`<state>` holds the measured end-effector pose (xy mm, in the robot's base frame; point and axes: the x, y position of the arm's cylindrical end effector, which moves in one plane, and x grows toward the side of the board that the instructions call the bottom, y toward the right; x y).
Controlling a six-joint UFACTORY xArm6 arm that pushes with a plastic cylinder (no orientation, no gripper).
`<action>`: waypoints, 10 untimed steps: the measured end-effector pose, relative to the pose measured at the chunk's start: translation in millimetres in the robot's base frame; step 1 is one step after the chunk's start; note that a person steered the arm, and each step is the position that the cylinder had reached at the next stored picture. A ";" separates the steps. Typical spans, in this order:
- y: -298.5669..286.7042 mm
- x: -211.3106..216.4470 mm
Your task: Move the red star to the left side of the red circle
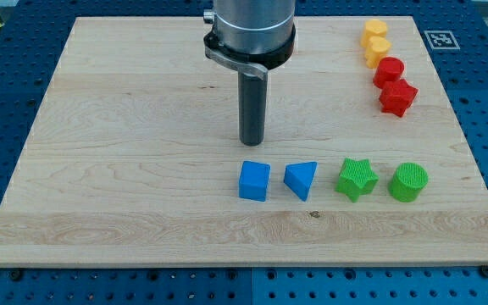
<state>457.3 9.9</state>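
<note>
My tip point(252, 141) behind blue cube point(254, 180)

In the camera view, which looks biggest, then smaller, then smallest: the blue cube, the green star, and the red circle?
1. Blue cube and green star: look about alike, so no ranking between them.
2. Red circle: looks smallest, but it sits farther toward the view's top, so distance may shrink it.

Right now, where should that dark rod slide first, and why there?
Probably toward the view's right and up, to come round the red star. My tip stands just behind the blue cube, far from the star, which sits touching the red circle just below it. It needs a push leftward, then up beside the circle.
</note>
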 end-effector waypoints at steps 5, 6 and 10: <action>225.0 -4.4; 277.8 -5.8; 275.3 -113.9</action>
<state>343.4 285.1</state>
